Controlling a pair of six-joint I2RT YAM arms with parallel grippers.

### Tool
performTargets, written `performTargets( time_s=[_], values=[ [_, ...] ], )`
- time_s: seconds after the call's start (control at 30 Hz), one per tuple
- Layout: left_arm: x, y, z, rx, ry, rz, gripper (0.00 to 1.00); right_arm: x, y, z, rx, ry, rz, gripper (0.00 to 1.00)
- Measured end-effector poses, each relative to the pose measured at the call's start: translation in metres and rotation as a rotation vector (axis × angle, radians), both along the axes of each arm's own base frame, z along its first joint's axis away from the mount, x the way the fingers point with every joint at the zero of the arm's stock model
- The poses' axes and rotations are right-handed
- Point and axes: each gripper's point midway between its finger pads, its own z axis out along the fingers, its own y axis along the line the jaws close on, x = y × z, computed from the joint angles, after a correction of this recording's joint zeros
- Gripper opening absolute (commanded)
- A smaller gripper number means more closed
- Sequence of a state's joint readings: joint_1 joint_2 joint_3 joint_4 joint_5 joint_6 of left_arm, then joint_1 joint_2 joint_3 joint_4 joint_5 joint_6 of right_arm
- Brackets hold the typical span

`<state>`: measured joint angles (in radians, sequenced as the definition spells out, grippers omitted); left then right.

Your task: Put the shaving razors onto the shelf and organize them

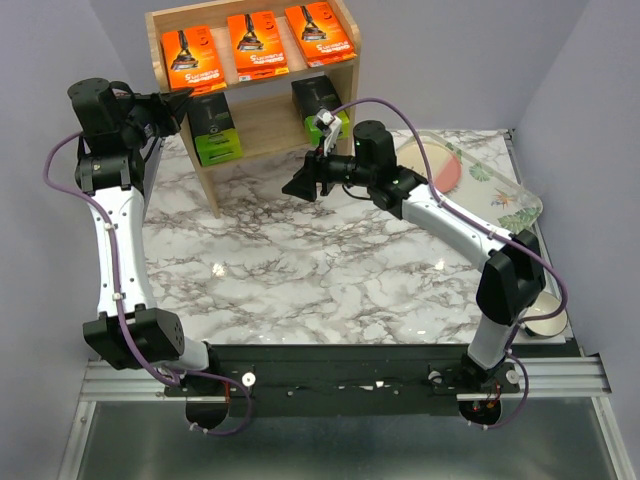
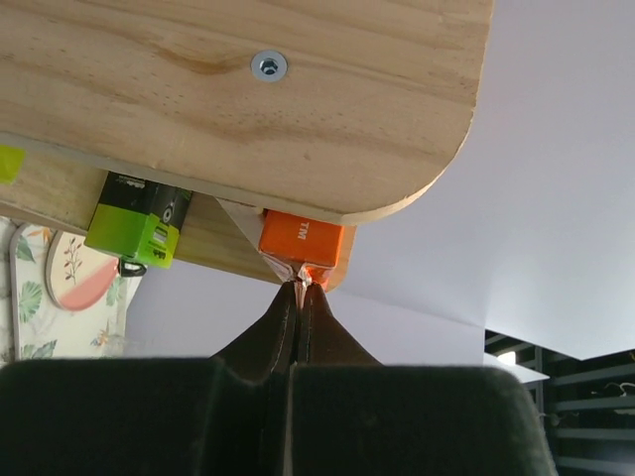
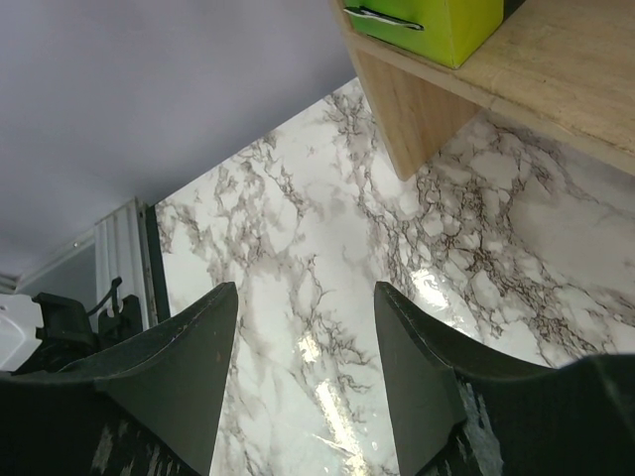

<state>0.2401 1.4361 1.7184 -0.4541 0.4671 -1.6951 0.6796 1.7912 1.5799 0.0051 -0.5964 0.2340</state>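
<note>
All five packs are on the shelf [image 1: 265, 115]. Three orange ones sit in a row on the top tier [image 1: 191, 58] [image 1: 257, 45] [image 1: 318, 33]. Two dark packs with lime-green ends sit on the lower tier, one at the left [image 1: 215, 128] and one at the right [image 1: 318, 103].

What matters now is at the shelf's left end. The left fingers [image 2: 283, 332] are pressed together and their tips touch the corner of the left orange pack [image 2: 301, 241], where it pokes out past the side panel [image 2: 248, 99]. I can't tell whether they nip a sliver of the pack or only rest against it. The pack lies dead ahead of the tips, in line with its neighbours. The left arm is far nearer to it, so any moving of that pack looks like its job: a short push or tug along the tier.

The right fingers [image 3: 189, 367] are spread wide and hold nothing. They hover over the marble counter [image 1: 300, 270] in front of the lower tier, with the right dark pack up and off to one side of them.

As for writing, a small "TM" reads on the orange pack's end face. The white lettering on the orange fronts is too small to make out, and I can't read a brand.
</note>
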Motion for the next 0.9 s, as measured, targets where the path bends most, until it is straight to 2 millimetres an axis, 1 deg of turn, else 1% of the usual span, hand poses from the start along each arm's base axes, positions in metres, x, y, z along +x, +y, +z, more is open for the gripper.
performTargets(
  time_s=[0.17, 0.4, 0.67, 0.9],
  values=[
    [-0.004, 0.006, 0.003, 0.001, -0.002, 0.024, 0.00, 0.001, 0.001, -0.002, -0.002, 0.003, 0.000, 0.66],
    [-0.004, 0.007, 0.001, -0.004, 0.007, 0.027, 0.00, 0.000, 0.003, -0.006, -0.008, 0.009, 0.003, 0.66],
    [-0.002, 0.008, -0.001, -0.006, 0.013, 0.027, 0.00, -0.003, 0.006, -0.008, -0.010, 0.011, 0.010, 0.66],
    [0.002, 0.008, -0.004, -0.010, 0.016, 0.025, 0.00, -0.005, 0.006, -0.016, -0.021, 0.024, 0.012, 0.66]
  ],
)
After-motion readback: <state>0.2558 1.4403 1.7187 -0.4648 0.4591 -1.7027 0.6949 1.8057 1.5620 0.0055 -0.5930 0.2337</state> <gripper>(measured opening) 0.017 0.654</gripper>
